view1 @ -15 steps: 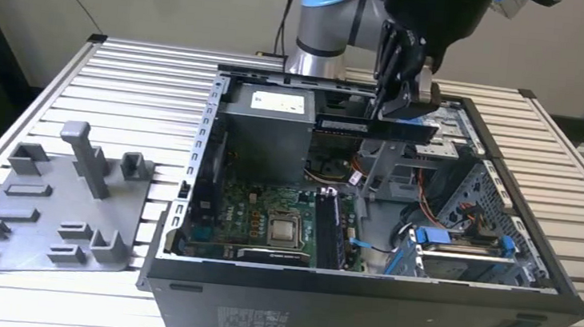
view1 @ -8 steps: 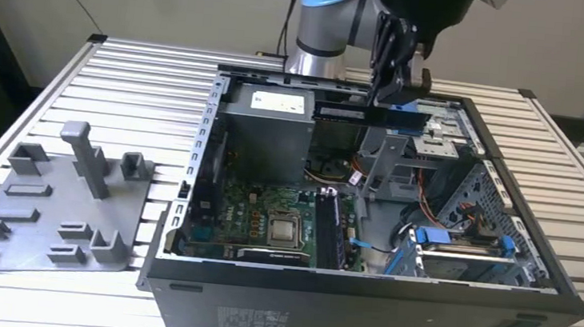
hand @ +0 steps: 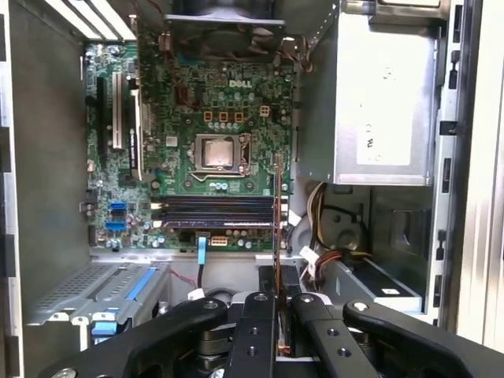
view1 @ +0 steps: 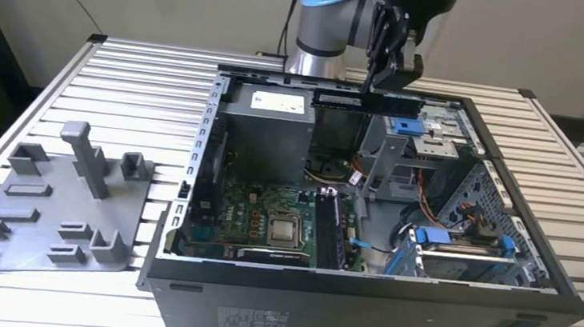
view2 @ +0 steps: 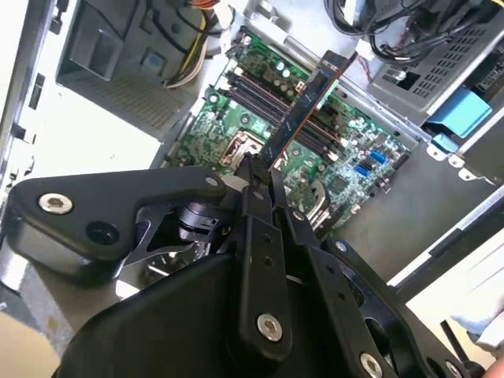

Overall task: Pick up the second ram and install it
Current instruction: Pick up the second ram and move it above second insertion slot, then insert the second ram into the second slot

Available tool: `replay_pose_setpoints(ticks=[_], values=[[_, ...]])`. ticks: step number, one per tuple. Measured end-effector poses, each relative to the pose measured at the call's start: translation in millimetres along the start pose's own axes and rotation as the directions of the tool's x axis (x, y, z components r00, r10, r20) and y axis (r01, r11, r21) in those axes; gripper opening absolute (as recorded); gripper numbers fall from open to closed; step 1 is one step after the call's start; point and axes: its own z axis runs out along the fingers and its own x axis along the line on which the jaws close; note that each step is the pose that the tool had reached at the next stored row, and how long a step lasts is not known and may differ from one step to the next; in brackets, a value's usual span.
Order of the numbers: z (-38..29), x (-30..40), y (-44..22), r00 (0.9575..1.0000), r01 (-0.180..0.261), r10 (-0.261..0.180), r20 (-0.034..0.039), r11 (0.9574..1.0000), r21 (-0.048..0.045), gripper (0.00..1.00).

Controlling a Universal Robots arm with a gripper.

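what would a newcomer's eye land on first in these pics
The open computer case lies on the slatted table, its green motherboard bare. Above it the gripper is shut on the second ram, a dark strip. A grey pegged tray sits at the exterior view's left.

In the second wrist view the fingers (view2: 253,193) are covering one end of the memory stick (view2: 303,110), and in the exterior view the arm (view1: 327,22) is running off the top edge.
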Motion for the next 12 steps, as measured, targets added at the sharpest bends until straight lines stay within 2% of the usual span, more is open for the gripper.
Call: replay_pose_setpoints(ticks=[12], values=[[0.1,-1.7,0.0,1.0,0.0,0.0,0.0001,1.0,0.0,0.14]])
